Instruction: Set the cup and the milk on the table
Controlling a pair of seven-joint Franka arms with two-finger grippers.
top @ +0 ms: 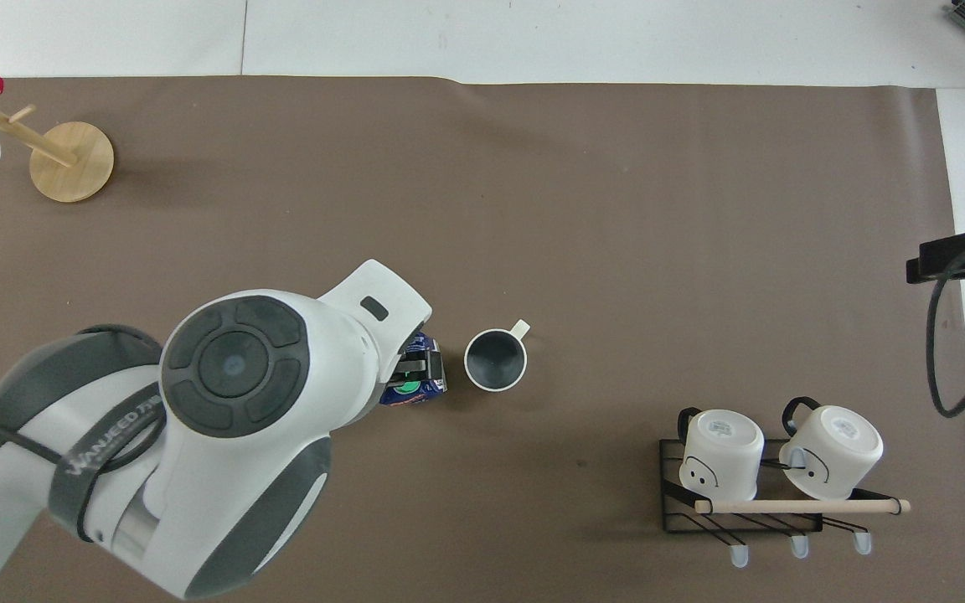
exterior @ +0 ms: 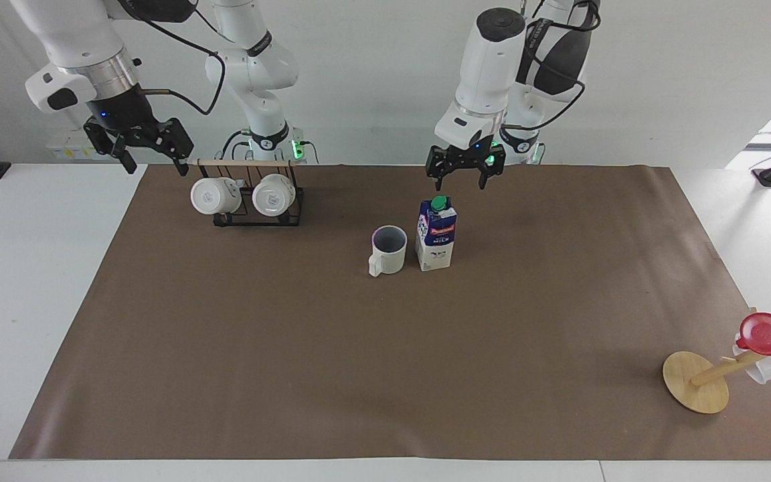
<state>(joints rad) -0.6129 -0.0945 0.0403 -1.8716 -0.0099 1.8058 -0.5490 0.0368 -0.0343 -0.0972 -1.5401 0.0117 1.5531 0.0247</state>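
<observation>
The milk (exterior: 436,234), a blue-and-white carton with a green cap, stands upright on the brown sheet of the table (exterior: 385,375). The cup (exterior: 387,250), cream-white with a dark inside, stands beside it toward the right arm's end. In the overhead view the milk (top: 425,387) is partly covered by the left arm, and the cup (top: 495,359) shows whole. My left gripper (exterior: 464,175) is open and empty, raised above the milk's cap. My right gripper (exterior: 152,159) is open and empty, up in the air beside the mug rack.
A black wire rack (exterior: 257,199) with a wooden bar holds two white mugs bottom-first, near the right arm's base. A wooden mug stand (exterior: 699,383) stands upright at the left arm's end, bearing a red plastic cup (exterior: 770,334).
</observation>
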